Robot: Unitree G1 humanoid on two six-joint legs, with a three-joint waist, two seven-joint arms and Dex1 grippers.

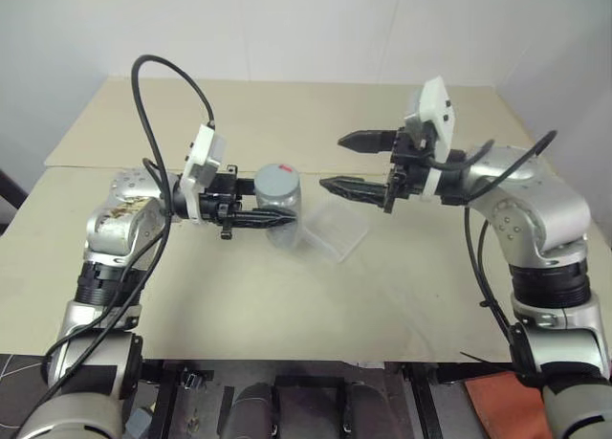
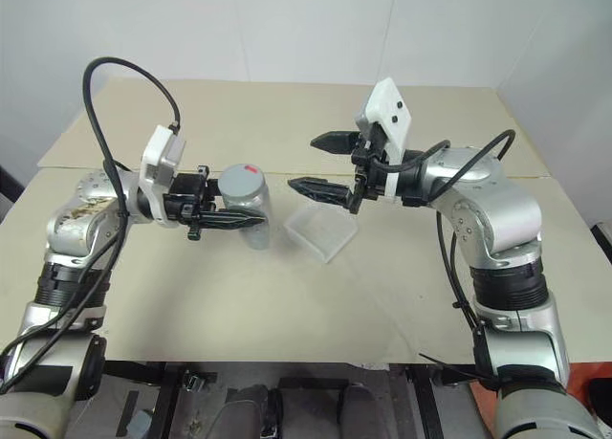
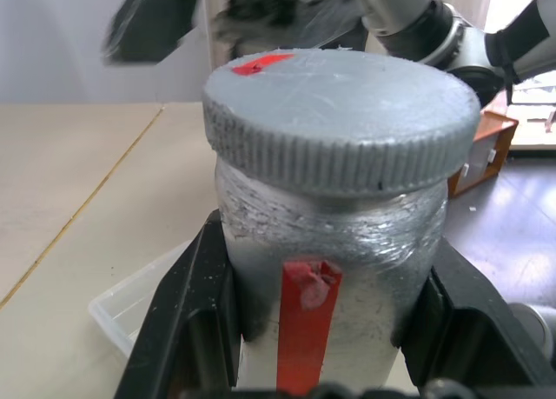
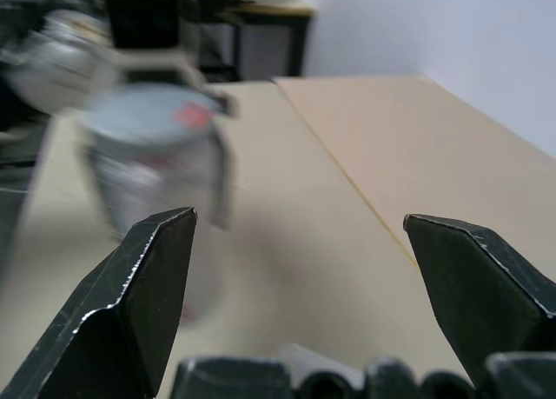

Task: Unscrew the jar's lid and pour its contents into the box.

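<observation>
Left gripper (image 1: 260, 218): we find it closed on the jar (image 1: 280, 205), fingers clamping the body below the lid (image 1: 277, 178), holding it upright above the table (image 1: 287, 296), left of centre.

Right gripper (image 1: 339, 164): jaws spread wide, holding nothing, pointing left toward the jar from a short way to its right, not touching it.

Box (image 1: 335, 230): clear tray lying on the table just right of the jar, under the right gripper's fingers; we see nothing in it.

Progress, as we judge it: lid still seated, so unscrewing and pouring both remain.

View differences: the left wrist view shows the lid's ribbed rim, its red mark and the jar's red stripe (image 3: 306, 325) close up; the head views show both arms and the box. Contents hidden behind the silvery wall.
</observation>
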